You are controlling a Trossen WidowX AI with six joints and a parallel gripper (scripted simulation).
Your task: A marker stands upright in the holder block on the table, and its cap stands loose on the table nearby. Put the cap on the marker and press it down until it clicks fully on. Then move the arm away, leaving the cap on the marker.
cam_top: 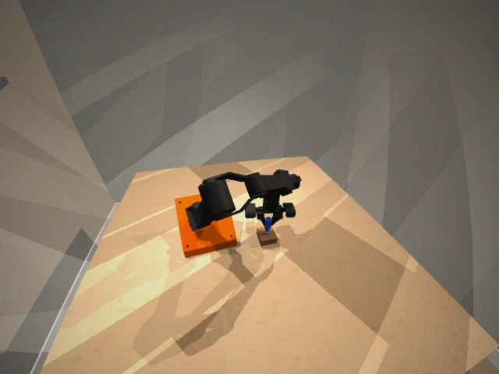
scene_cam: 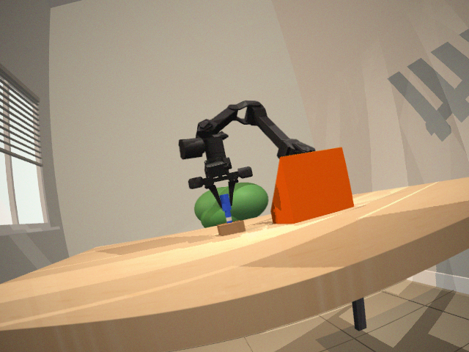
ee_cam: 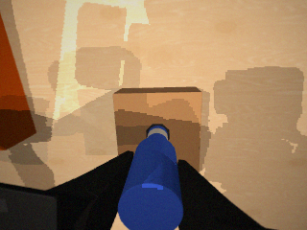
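Observation:
My gripper (cam_top: 268, 224) (scene_cam: 226, 205) (ee_cam: 154, 162) is shut on the blue cap (cam_top: 268, 220) (scene_cam: 225, 199) (ee_cam: 151, 201), one finger on each side. The cap is upright, over the top of the marker and in line with it. The marker (scene_cam: 229, 218) (ee_cam: 157, 130) stands in the brown holder block (cam_top: 267, 242) (scene_cam: 231, 229) (ee_cam: 131, 103). Only its lower part with a white band shows below the cap. The cap hides the marker's tip, and I cannot tell whether the cap is fully seated.
The orange base block (cam_top: 205, 245) (scene_cam: 314, 185) (ee_cam: 11, 101) stands beside the holder block, under the arm's base. A green rounded object (scene_cam: 251, 200) is behind the gripper in the exterior view. The wooden table (cam_top: 322, 314) (scene_cam: 170, 273) bears the holder block.

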